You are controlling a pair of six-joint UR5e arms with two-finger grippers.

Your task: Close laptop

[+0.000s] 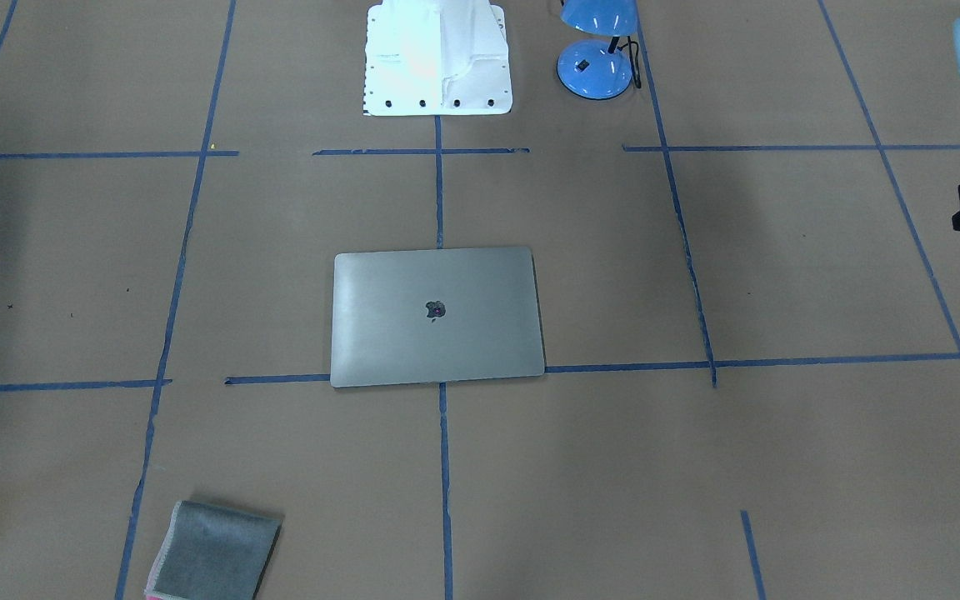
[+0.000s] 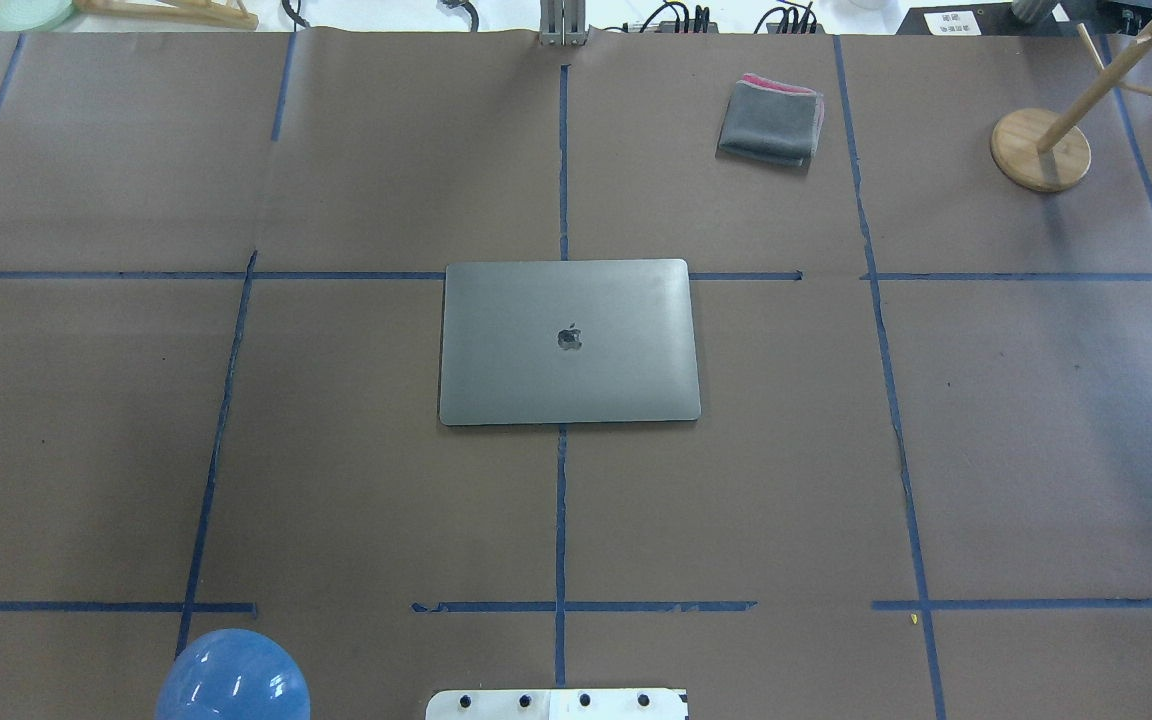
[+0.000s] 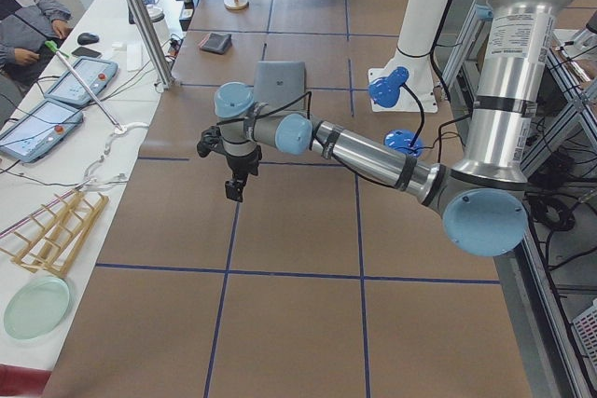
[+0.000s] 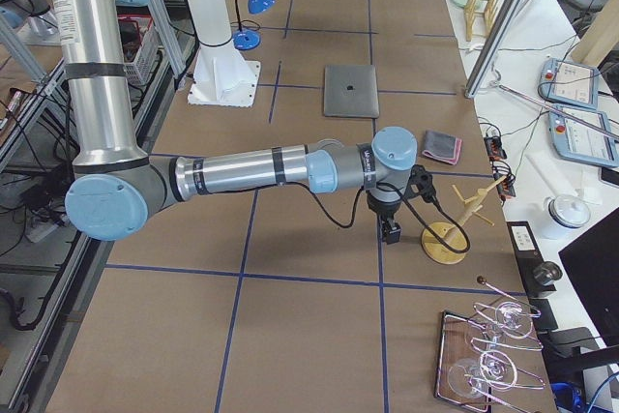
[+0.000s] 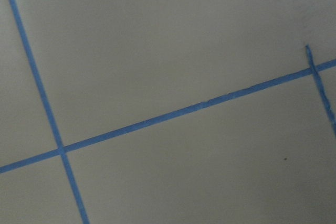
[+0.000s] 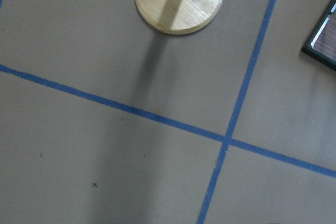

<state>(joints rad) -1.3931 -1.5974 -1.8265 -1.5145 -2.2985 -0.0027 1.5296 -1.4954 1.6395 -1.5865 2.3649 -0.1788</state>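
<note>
A table (image 2: 336,480) covered in brown paper and marked into squares with blue tape fills the scene. The laptop (image 2: 568,342) lies at its centre, lid fully down and flat, the small dark logo facing up. The left gripper (image 3: 233,191) hangs above bare paper towards the table's left end, well apart from the laptop; I cannot tell whether its fingers are apart or together. The right gripper (image 4: 391,232) hangs near the round base of a wooden stand (image 2: 1040,150) at the other end, its fingers equally unclear. A folded grey cloth (image 2: 771,120) sits at the far edge, and a blue lamp (image 1: 597,50) stands beside the white robot base (image 1: 438,58).
</note>
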